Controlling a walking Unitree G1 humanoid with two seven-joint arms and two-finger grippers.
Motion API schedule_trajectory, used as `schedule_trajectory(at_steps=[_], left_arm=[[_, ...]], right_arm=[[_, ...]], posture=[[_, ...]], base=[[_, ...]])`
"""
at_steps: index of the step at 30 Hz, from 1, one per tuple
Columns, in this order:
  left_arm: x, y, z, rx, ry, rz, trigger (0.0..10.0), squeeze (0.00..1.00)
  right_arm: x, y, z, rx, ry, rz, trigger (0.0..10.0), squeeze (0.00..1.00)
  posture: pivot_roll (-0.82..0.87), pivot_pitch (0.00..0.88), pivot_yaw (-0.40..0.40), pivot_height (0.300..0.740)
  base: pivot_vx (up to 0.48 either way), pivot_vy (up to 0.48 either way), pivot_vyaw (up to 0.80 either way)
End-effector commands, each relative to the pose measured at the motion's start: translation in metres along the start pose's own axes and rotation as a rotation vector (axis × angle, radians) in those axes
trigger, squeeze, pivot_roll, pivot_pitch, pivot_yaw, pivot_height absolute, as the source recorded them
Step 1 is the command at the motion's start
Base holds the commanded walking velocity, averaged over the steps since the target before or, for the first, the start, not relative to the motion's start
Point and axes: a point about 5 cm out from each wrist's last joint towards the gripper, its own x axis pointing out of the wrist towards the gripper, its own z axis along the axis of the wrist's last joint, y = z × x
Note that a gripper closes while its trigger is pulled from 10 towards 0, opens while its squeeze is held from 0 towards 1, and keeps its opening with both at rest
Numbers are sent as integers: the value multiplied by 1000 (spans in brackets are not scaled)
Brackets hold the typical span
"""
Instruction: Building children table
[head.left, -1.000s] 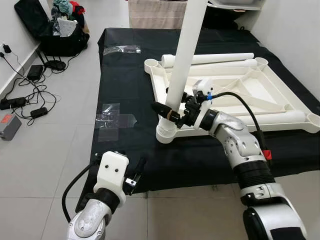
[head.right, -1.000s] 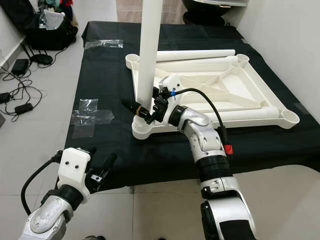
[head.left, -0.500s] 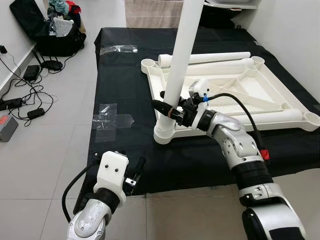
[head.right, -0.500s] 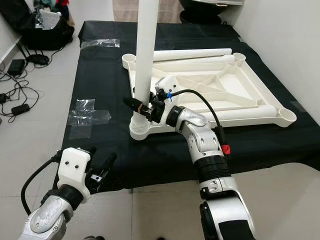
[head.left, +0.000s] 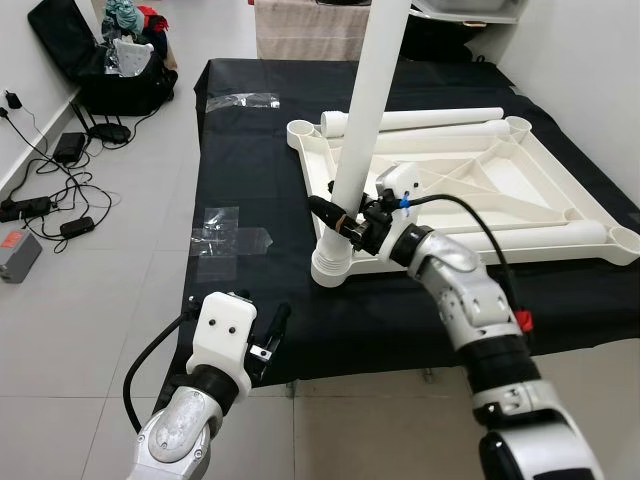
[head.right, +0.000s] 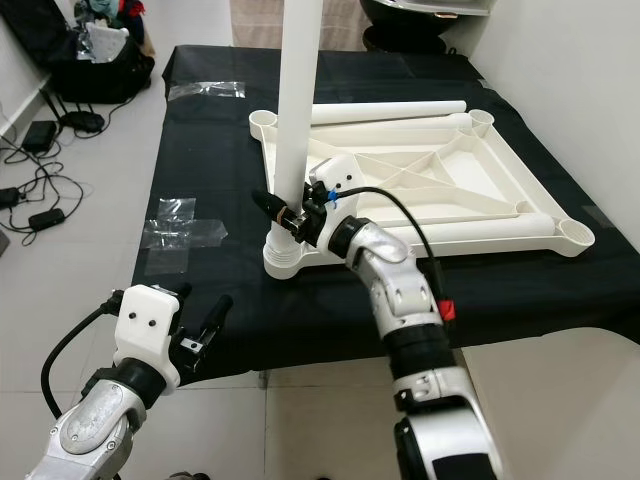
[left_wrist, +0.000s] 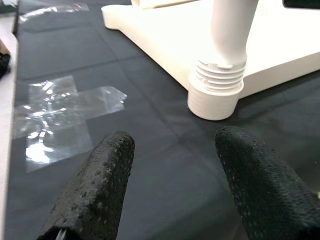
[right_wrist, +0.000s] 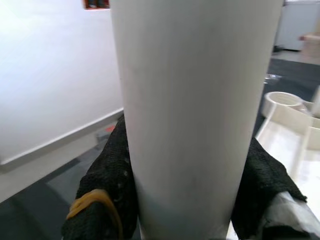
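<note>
Table top (head.left: 520, 175) lies upside down on the black cloth (head.left: 250, 150) at frame centre, one leg (head.left: 362, 110) upright in its near-left corner socket, clamped by the right gripper (head.left: 345, 222); three loose legs (head.left: 420, 118) remain, left gripper (head.left: 270, 340) open and idle.

My two head views look forward and down at the black mat (head.left: 250, 160), sharing the white frame (head.left: 520, 180). My left wrist view sits low, facing the upright leg (left_wrist: 227, 30). My right wrist view presses close against that leg.
</note>
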Motion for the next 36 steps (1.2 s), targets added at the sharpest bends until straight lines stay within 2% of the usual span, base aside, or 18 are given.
schedule_trajectory(at_steps=[1, 2, 4, 7, 9, 10, 12, 15, 18, 22, 24, 26, 32, 33, 34, 36], left_arm=[[-1, 1, -4, 4, 16, 0, 10000, 0], [0, 1, -4, 4, 15, -1, 10000, 0], [1, 0, -4, 4, 12, -3, 10000, 0], [1, 0, -4, 5, 11, -4, 10000, 0], [2, 0, -3, 5, 9, -6, 10000, 0], [2, 0, -3, 5, 9, -6, 10000, 0], [2, 0, -3, 4, 9, -8, 10000, 0], [2, 0, -3, 5, 8, -6, 10000, 0], [2, 0, -3, 5, 9, -6, 10000, 0], [2, 0, -2, 6, 8, -5, 10000, 0], [2, 0, -2, 6, 8, -5, 10000, 0], [2, -1, -2, 6, 8, -4, 10000, 0], [3, -1, -3, 6, 9, -4, 10000, 0], [3, -1, -3, 5, 9, -5, 10000, 0], [4, -1, -3, 4, 10, -6, 10000, 0], [4, -1, -4, 3, 10, -7, 10000, 0]], right_arm=[[-14, -18, -16, -34, 90, -192, 0, 0], [-15, -19, -16, -39, 93, -222, 0, 0], [-16, -24, -15, -39, 98, -363, 0, 0], [-17, -26, -14, -35, 101, -445, 0, 0], [-20, -27, -12, -46, 108, -649, 0, 0], [-20, -27, -12, -46, 108, -649, 0, 0], [-22, -26, -12, -36, 115, -805, 0, 0], [-23, -22, -11, -11, 117, -945, 0, 0], [-20, -20, -8, -10, 106, -1004, 0, 0], [-10, -12, -3, 1, 101, -1155, 0, 0], [-10, -12, -3, 1, 101, -1155, 0, 0], [-8, -8, -5, 26, 118, -1204, 0, 0], [-6, -4, -6, 53, 131, -1217, 0, 0], [-4, -2, -6, 65, 124, -1194, 9098, 0], [-3, -1, -5, 76, 114, -1172, 10000, 0], [-2, 1, -5, 77, 106, -1156, 10000, 0]], posture=[[82, 192, -97, 740], [82, 192, -97, 740], [83, 193, -98, 740], [81, 196, -97, 740], [84, 200, -100, 740], [84, 200, -100, 740], [84, 201, -101, 740], [84, 205, -103, 740], [85, 208, -105, 740], [88, 211, -107, 740], [88, 211, -107, 740], [91, 212, -110, 740], [85, 213, -109, 740], [85, 214, -110, 740], [85, 214, -110, 740], [83, 213, -110, 740]], base=[[0, 0, 0], [0, 0, 0], [0, 0, 0], [0, 0, 0], [0, 0, 0], [0, 0, 0], [0, 0, 0], [0, 0, 0], [0, 0, 0], [0, 0, 0], [0, 0, 0], [0, 0, 0], [0, 0, 0], [0, 0, 0], [0, 0, 0], [0, 0, 0]])
